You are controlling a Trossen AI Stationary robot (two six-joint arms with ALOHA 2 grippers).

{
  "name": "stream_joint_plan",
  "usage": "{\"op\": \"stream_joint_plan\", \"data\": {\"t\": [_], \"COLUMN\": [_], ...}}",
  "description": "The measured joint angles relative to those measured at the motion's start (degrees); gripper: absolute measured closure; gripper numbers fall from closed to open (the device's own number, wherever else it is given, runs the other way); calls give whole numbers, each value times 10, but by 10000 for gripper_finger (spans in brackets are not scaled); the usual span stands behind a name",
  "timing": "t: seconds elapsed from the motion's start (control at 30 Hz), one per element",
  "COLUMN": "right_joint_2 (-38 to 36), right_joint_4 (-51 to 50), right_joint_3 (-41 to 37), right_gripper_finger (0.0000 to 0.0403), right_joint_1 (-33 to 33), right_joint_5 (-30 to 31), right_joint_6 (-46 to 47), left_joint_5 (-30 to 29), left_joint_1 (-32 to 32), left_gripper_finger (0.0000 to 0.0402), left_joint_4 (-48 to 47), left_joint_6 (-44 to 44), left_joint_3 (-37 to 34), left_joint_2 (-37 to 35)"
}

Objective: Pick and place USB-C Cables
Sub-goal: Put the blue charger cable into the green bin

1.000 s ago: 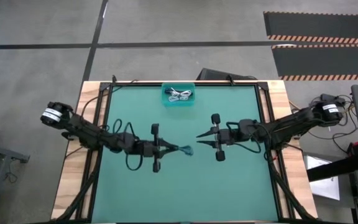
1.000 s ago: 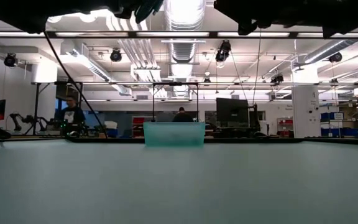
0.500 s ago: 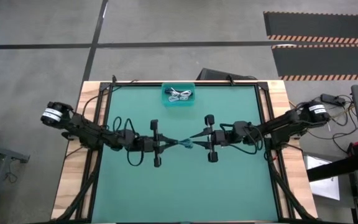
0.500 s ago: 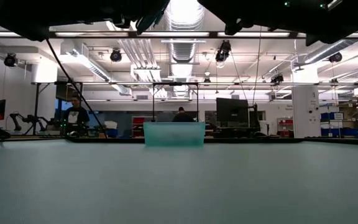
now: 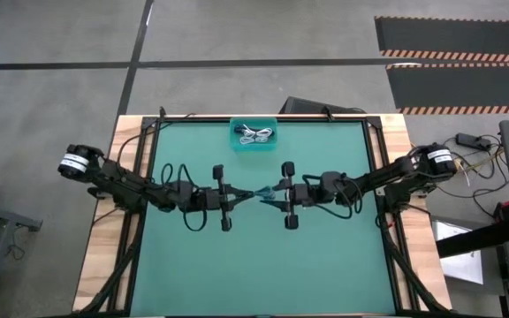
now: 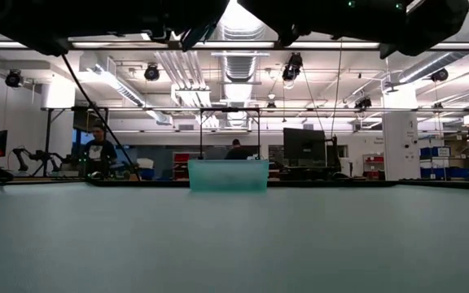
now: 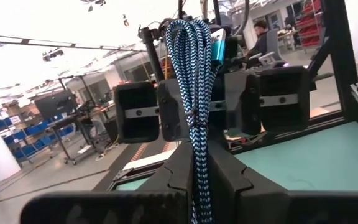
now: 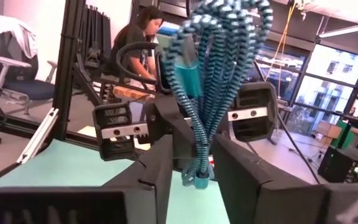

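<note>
Left gripper (image 5: pixel 246 197): I saw it raised above the middle of the table, reaching toward the right arm, its fingers (image 7: pixel 180 168) clenched on the braided cable.
Right gripper (image 5: pixel 270 195): it faced the left one, tip to tip above the table centre – its fingers (image 8: pixel 160 163) stood on either side of the same bundle, though I could not tell whether they were pressing it yet.
Braided cable (image 7: pixel 191 93): a blue-and-black braided bundle, folded into several loops, held in the air between the two grippers; from above it showed only as a small teal patch (image 5: pixel 260 194) where the tips met. From the right wrist I saw its loops fanned out with a teal plug end (image 8: pixel 199 181) hanging low between the fingers.
Bin (image 5: pixel 235 141): a small teal tray sat at the far edge of the table, centred, well apart from both grippers.
White cables (image 5: pixel 255 134): a pale coiled bundle lay inside the bin – how many cables it held I could not make out.
Table (image 5: pixel 201 274): green mat inside a wooden border.
Low view: the bin (image 6: pixel 228 175) stood alone on the mat, both arms only dark shapes along the upper edge.
Room: a person (image 6: pixel 96 151) sat at a desk in the background.
</note>
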Motion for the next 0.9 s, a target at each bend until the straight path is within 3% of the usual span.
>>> {"op": "stream_joint_plan", "data": {"t": [0.43, 0.9], "right_joint_2": [-1, -1], "right_joint_4": [-8, 14], "right_joint_3": [0, 1], "right_gripper_finger": [240, 223], "right_joint_1": [-4, -6], "right_joint_5": [1, 1], "right_joint_6": [7, 10], "left_joint_5": [0, 0], "left_joint_1": [2, 7], "left_gripper_finger": [389, 389], "left_joint_4": [0, 1], "left_joint_6": [0, -7], "left_joint_3": [0, 2], "left_joint_2": [0, 0]}}
